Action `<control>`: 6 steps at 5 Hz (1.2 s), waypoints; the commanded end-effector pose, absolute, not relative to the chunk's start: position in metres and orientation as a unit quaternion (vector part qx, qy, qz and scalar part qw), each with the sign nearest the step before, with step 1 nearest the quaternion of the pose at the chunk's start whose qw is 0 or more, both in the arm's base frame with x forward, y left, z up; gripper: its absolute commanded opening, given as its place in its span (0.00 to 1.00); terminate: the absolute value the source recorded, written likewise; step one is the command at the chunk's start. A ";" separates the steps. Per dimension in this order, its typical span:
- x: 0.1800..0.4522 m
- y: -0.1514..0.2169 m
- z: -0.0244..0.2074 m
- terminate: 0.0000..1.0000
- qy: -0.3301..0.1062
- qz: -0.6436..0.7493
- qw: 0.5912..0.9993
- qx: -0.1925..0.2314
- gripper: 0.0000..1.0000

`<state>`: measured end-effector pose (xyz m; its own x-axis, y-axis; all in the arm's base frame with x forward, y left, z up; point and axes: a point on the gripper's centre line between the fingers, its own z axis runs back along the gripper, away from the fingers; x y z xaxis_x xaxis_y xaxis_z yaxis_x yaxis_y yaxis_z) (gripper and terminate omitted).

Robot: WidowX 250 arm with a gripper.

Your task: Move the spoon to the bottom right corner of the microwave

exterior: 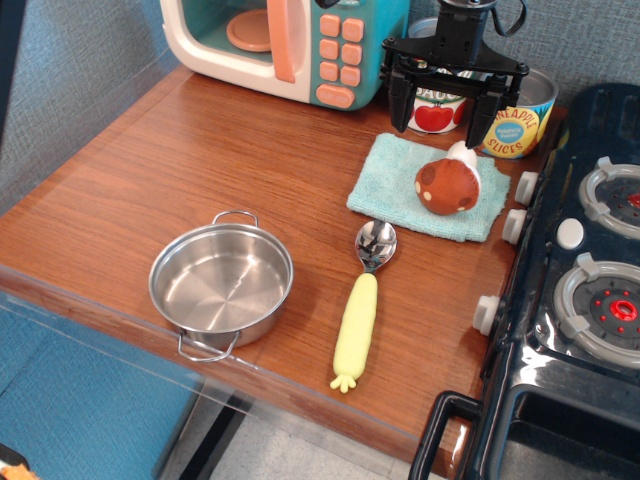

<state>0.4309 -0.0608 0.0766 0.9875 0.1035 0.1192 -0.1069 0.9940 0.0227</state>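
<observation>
Spoon (361, 302) lying flat on the wooden worktop (200, 170) near the front edge, silver bowl pointing away toward the back, thick pale yellow-green handle toward the front, ending in small rounded lobes. Just right of a steel pot (221, 284), close but not touching; well apart from the microwave (290, 45) at the back left. Pot upright, two loop handles, nothing inside but reflections. Microwave cream-bodied with teal front, salmon-pink door handle and buttons, orange plate visible inside through the door. Teal cloth (425, 190) beyond the spoon, with a brown toy mushroom (449, 183) lying tipped on it. Behind the cloth, two cans: one with a tomato label (435, 108), one reading pineapple slices (516, 122), tops partly hidden by the arm, contents not visible. Black stove (570, 300) along the right side, white knobs facing the worktop. Gripper (446, 110) black, hanging above the back of the cloth in front of the cans, fingers spread wide apart, grasping nothing, well away from the spoon.
</observation>
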 end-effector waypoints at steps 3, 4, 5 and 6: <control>0.447 -0.081 0.106 0.00 -0.101 0.025 0.995 -0.008 1.00; 0.452 -0.087 0.127 0.00 -0.127 0.016 0.991 -0.034 1.00; 0.424 -0.086 0.150 0.00 -0.143 0.002 0.989 -0.041 1.00; 0.376 -0.078 0.148 0.00 -0.124 0.001 0.992 -0.032 1.00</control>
<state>0.3718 -0.0750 0.1220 0.9845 0.0157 0.1749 -0.0069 0.9987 -0.0505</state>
